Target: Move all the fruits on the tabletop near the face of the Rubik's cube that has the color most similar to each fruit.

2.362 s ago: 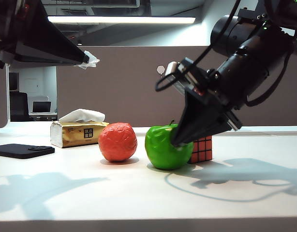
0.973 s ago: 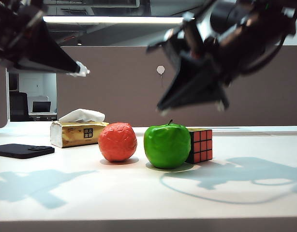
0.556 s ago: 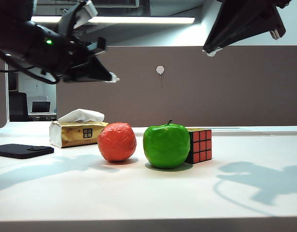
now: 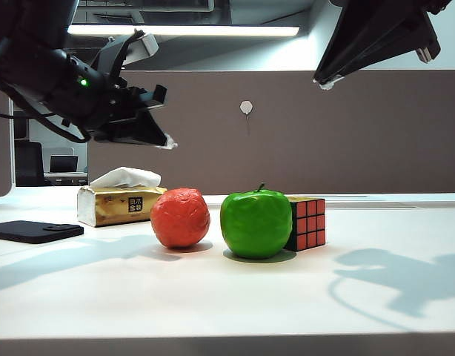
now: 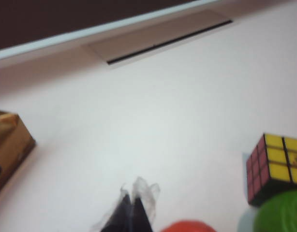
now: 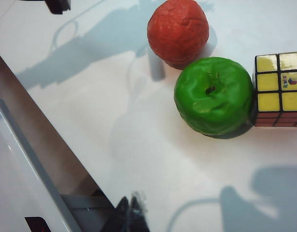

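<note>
The green apple (image 4: 256,223) stands on the white tabletop (image 4: 227,297) against the left side of the Rubik's cube (image 4: 307,222). The cube shows a red face to the front and a yellow top (image 6: 279,77); the face behind the apple is hidden. Just left of the apple (image 6: 214,94), with a small gap, sits the wrinkled orange (image 4: 180,217). My left gripper (image 4: 168,142) hangs shut and empty above and left of the orange (image 6: 178,31). High at the upper right, my right gripper (image 4: 325,80) is shut and empty, well above the cube (image 5: 276,164).
A gold tissue box (image 4: 116,204) stands behind and left of the orange. A flat black device (image 4: 35,231) lies at the far left. The table's back edge (image 4: 405,199) runs behind the cube.
The right gripper moved away from the apple beside the cube and rose to the upper right. The left arm swung in toward the middle, then dropped a little.
</note>
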